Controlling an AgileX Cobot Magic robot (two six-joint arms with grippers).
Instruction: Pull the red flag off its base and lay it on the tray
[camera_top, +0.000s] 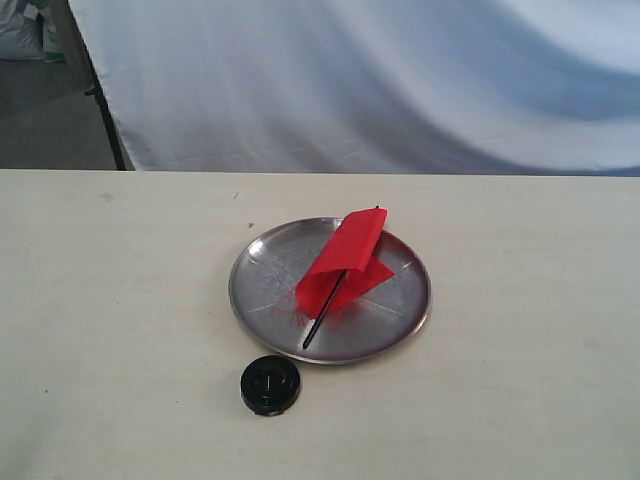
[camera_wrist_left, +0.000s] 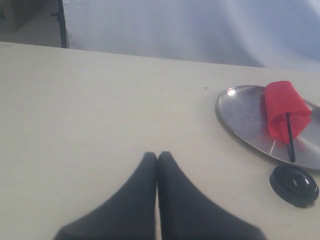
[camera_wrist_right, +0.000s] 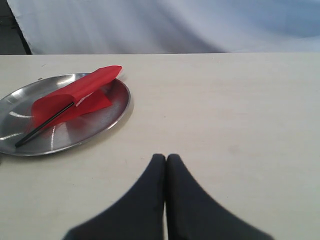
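Note:
The red flag (camera_top: 345, 262) lies on the round silver tray (camera_top: 262, 266) in the middle of the table, cloth folded over its black stick, whose end reaches the tray's front rim. The black base (camera_top: 270, 384) stands empty on the table just in front of the tray. The left wrist view shows the flag (camera_wrist_left: 283, 108), the tray (camera_wrist_left: 239, 111) and the base (camera_wrist_left: 294, 185) off to one side of my left gripper (camera_wrist_left: 157, 155), which is shut and holds nothing. My right gripper (camera_wrist_right: 166, 157) is shut and empty too, apart from the tray (camera_wrist_right: 116, 108) and flag (camera_wrist_right: 75, 96).
A white cloth backdrop (camera_top: 380, 80) hangs behind the table's far edge. A dark stand leg (camera_top: 105, 110) shows at the back left. Neither arm appears in the exterior view.

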